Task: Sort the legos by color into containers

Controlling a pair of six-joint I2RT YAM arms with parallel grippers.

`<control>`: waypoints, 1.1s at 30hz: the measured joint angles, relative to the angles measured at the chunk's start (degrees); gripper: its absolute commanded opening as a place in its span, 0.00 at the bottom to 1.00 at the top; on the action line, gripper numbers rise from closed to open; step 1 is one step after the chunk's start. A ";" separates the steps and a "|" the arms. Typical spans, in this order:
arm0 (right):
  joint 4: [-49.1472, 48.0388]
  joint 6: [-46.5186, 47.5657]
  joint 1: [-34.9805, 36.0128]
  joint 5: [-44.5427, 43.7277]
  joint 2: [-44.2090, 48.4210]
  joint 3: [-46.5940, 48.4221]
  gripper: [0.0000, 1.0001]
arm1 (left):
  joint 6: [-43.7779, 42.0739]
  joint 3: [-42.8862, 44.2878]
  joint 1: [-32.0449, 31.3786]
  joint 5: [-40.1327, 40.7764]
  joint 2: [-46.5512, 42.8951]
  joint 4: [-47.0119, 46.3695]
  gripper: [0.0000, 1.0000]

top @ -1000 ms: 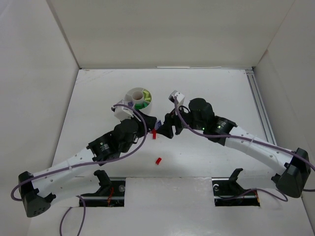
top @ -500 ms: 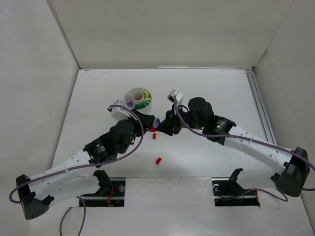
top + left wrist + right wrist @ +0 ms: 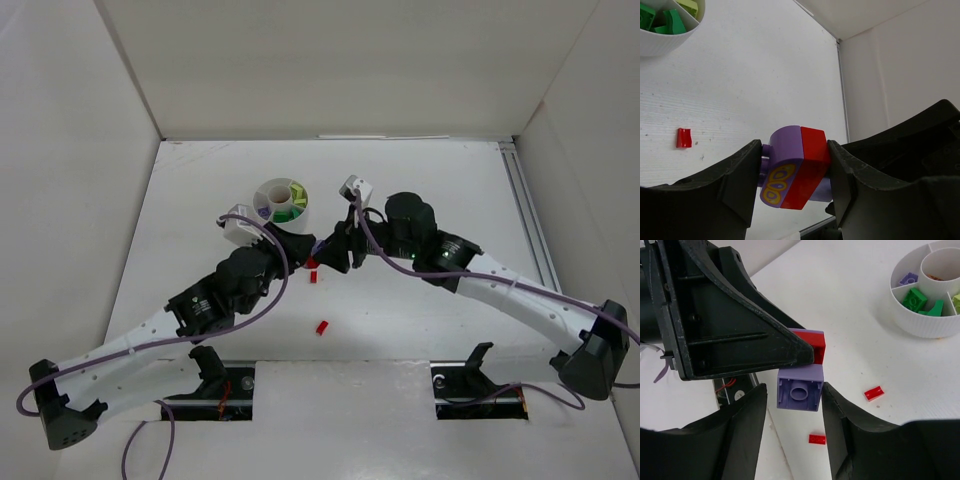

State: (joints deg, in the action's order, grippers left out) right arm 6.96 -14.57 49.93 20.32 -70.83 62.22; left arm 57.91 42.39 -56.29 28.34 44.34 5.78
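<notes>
My left gripper point(image 3: 794, 172) is shut on a joined pair of legos point(image 3: 799, 167), a purple piece with a yellow pattern pressed against a red one, held above the table. Below the pair hangs a lavender brick point(image 3: 800, 389), hollow underside showing. My right gripper point(image 3: 795, 401) straddles it, open, with a gap at one finger and the other finger close against it. In the top view both grippers meet at the held legos point(image 3: 315, 257). The containers are wedges of a round white tub point(image 3: 304, 211), also seen in the right wrist view point(image 3: 925, 326), holding green point(image 3: 915, 299) and lavender point(image 3: 908, 279) legos.
Two small red legos lie loose on the table point(image 3: 874, 393) point(image 3: 816, 439); the top view shows one below the grippers point(image 3: 312, 278) and one nearer the bases point(image 3: 322, 326). The tub's wall point(image 3: 660, 44) shows at the left wrist view's top left. White walls enclose the table.
Both grippers have risen slightly while staying together. The left arm's elbow has swung left. The left grip on the legos is unchanged.
</notes>
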 measured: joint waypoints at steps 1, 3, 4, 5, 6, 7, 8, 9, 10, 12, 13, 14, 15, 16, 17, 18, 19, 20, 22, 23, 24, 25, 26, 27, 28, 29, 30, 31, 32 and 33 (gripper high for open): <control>-0.13 0.04 0.00 0.02 -0.17 0.09 0.53 | -0.11 0.00 0.00 0.02 -0.02 -0.11 0.20; -0.04 0.31 0.00 -0.13 -0.50 0.15 0.38 | -0.35 -0.02 0.00 -0.04 -0.02 -0.17 0.20; 0.00 0.31 -0.09 -0.26 -0.72 0.20 0.34 | -0.66 -0.04 0.00 -0.04 -0.04 -0.11 0.20; -0.02 0.07 -0.22 -0.35 -0.87 0.24 0.26 | -0.81 -0.07 0.02 0.09 -0.11 -0.04 0.20; -0.02 -0.13 -0.24 -0.37 -0.94 0.28 0.22 | -0.87 -0.07 0.04 0.13 -0.11 -0.02 0.20; -0.02 -0.13 -0.24 -0.37 -0.94 0.33 0.19 | -0.92 -0.07 0.04 0.17 -0.13 -0.04 0.20; -0.02 -0.09 -0.24 -0.44 -0.94 0.33 0.16 | -0.96 -0.07 0.04 0.15 -0.13 -0.11 0.20; -0.09 -0.09 -0.24 -0.42 -0.94 0.33 0.15 | -1.01 -0.07 0.04 0.20 -0.15 -0.11 0.20; -0.07 -0.07 -0.24 -0.46 -0.94 0.33 0.15 | -0.92 -0.07 0.04 0.33 -0.15 -0.07 0.20; 0.37 0.02 -0.07 -1.53 -0.83 0.44 0.13 | -0.26 -0.07 0.00 0.63 -0.15 0.35 0.18; 0.87 0.24 0.02 -2.21 -0.79 0.66 0.13 | 0.55 -0.07 -0.02 0.94 -0.09 0.83 0.18; 1.81 0.57 0.07 -3.17 -0.74 1.01 0.13 | 1.62 -0.07 -0.22 1.22 0.02 1.40 0.18; 3.28 0.98 0.15 -4.11 -0.66 1.49 0.13 | 2.38 -0.07 -0.33 1.70 0.15 2.23 0.18; 4.70 1.42 0.02 -5.31 -0.44 1.95 0.12 | 3.21 -0.09 -0.33 2.19 0.22 3.74 0.18; 5.88 1.92 -0.42 -6.51 -0.04 2.40 0.12 | 4.02 -0.35 -0.31 2.60 0.24 5.14 0.18; 6.86 2.34 -1.16 -7.52 0.44 2.84 0.12 | 4.90 -0.85 -0.28 2.99 0.22 6.19 0.18; 7.63 2.73 -1.99 -8.39 1.07 3.26 0.12 | 5.81 -1.64 -0.28 3.28 0.15 7.15 0.18; 8.11 3.04 -2.99 -9.22 1.79 3.54 0.12 | 6.69 -2.58 -0.28 3.41 0.07 8.24 0.18; 8.74 3.63 -4.94 -10.08 3.34 3.91 0.12 | 8.15 -4.28 -0.28 3.48 -0.20 10.56 0.18; 9.03 4.13 -5.90 -10.27 4.02 4.09 0.12 | 8.94 -5.07 -0.28 3.48 -0.52 11.82 0.18; 9.16 4.61 -6.78 -10.49 4.59 4.26 0.12 | 9.66 -5.68 -0.28 3.67 -1.01 13.11 0.18; 9.46 5.16 -7.43 -10.73 4.79 4.66 0.12 | 10.38 -5.90 -0.28 3.98 -1.51 14.60 0.18; 9.97 5.90 -7.74 -10.95 4.55 5.44 0.12 | 11.50 -5.90 -0.28 4.48 -1.97 16.15 0.18; 10.62 6.62 -7.89 -10.97 3.85 6.51 0.12 | 12.92 -5.77 -0.24 5.31 -2.47 17.94 0.20; 11.02 7.48 -7.89 -11.10 2.71 7.85 0.12 | 15.08 -5.29 -0.13 6.64 -2.58 21.33 0.21; 11.06 8.39 -7.89 -11.32 1.31 9.22 0.12 | 16.46 -4.13 0.37 7.26 -2.21 23.45 0.21; 11.91 9.53 -7.89 -11.47 -0.57 11.08 0.13 | 18.45 -2.27 1.11 7.93 -0.87 27.30 0.23; 12.00 10.60 -7.89 -11.65 -2.78 12.98 0.13 | 20.31 0.28 2.23 9.07 0.85 31.39 0.23; 11.98 11.69 -7.89 -11.82 -5.09 14.80 0.13 | 22.08 3.30 3.39 10.08 2.75 35.23 0.23; 12.17 12.63 -7.89 -11.98 -7.48 16.48 0.13 | 23.47 6.29 4.55 11.10 5.20 38.38 0.23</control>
State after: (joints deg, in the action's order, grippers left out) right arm 19.14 -1.93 42.04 8.34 -78.30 78.70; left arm 81.38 48.69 -51.75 39.44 49.54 44.16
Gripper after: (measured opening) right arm 0.414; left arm 0.475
